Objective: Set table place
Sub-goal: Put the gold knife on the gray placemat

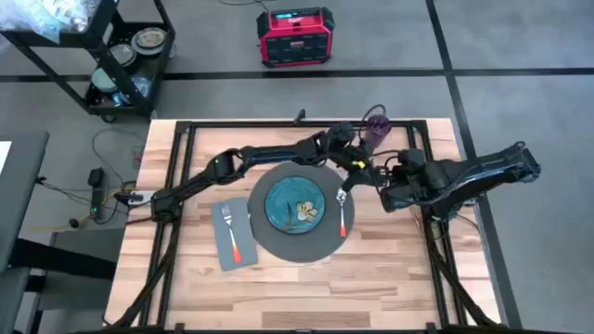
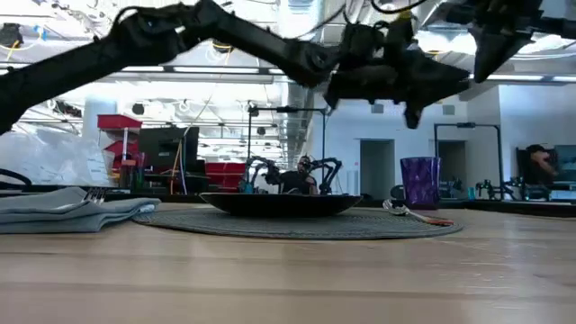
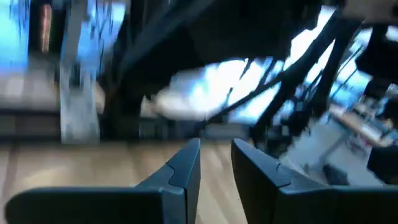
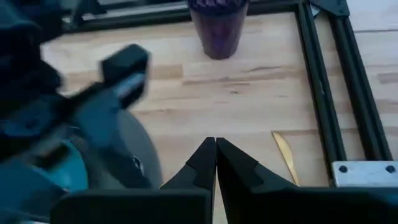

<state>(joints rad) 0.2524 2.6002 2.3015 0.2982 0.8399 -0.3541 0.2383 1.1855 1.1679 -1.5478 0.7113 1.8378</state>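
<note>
On the light wood table lies a round dark grey mat bearing a blue-green plate. An orange-handled spoon rests on the mat, right of the plate. To the mat's left, a grey napkin carries an orange-handled fork. A purple cup stands upright on the wood at the far side. My left gripper hovers above the mat's far right, slightly open and holding nothing. My right gripper is shut and holds nothing, raised just right of the mat.
Black frame rails run along the table's far and right sides. A small yellow strip lies on the wood near the right rail. Beyond the table, a black cart stands at the far left and a red box sits on the floor.
</note>
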